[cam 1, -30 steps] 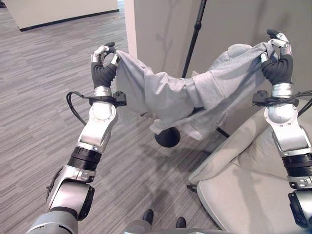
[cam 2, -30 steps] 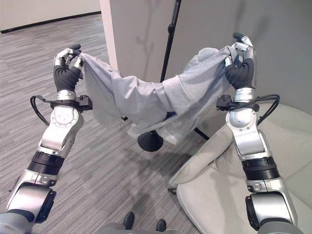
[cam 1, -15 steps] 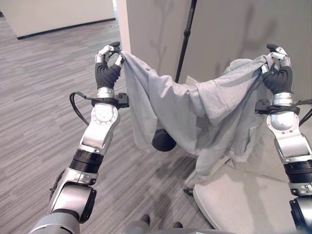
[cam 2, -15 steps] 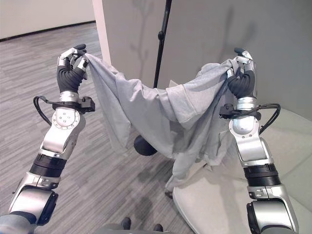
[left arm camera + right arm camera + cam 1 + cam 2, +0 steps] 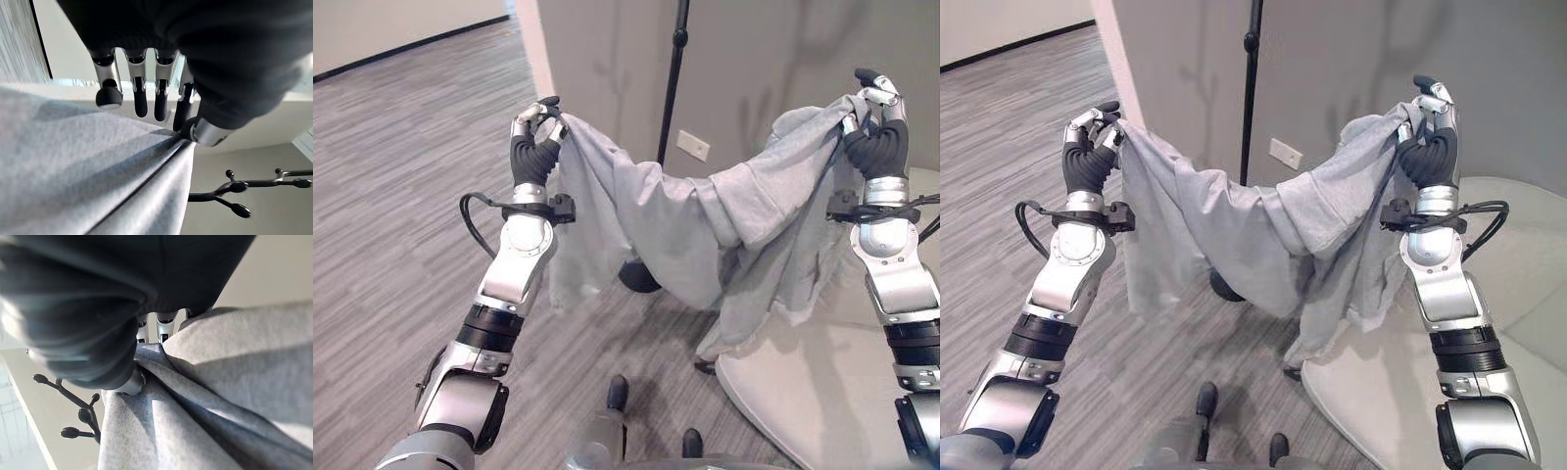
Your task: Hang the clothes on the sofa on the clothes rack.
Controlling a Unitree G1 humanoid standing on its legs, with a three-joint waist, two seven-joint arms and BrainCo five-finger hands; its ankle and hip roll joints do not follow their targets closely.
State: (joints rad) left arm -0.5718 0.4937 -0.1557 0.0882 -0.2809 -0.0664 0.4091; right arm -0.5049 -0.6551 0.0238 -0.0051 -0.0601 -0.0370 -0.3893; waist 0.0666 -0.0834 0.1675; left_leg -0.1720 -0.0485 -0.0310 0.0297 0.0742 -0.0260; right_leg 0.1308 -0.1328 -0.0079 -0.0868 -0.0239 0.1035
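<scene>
A grey sweatshirt (image 5: pixel 705 230) hangs spread in the air between my two raised hands, sagging in the middle. My left hand (image 5: pixel 534 137) is shut on one end of it, thumb pinching the cloth (image 5: pixel 98 166) in the left wrist view. My right hand (image 5: pixel 875 122) is shut on the other end, with the cloth (image 5: pixel 215 401) bunched against its thumb. The black pole of the clothes rack (image 5: pixel 672 83) rises behind the sweatshirt, and its round base (image 5: pixel 636 277) shows beneath the cloth. Rack hooks (image 5: pixel 244 188) appear low in both wrist views. The grey sofa (image 5: pixel 822 392) lies below my right arm.
A grey wall (image 5: pixel 764 59) with a white socket plate (image 5: pixel 693 146) stands behind the rack. A white pillar edge (image 5: pixel 530 39) is at its left. Grey striped floor (image 5: pixel 391 215) spreads to the left.
The whole view has shifted as the camera moved. The sweatshirt now hangs lower, its bottom at the sofa's front edge. Both hands still hold it high.
</scene>
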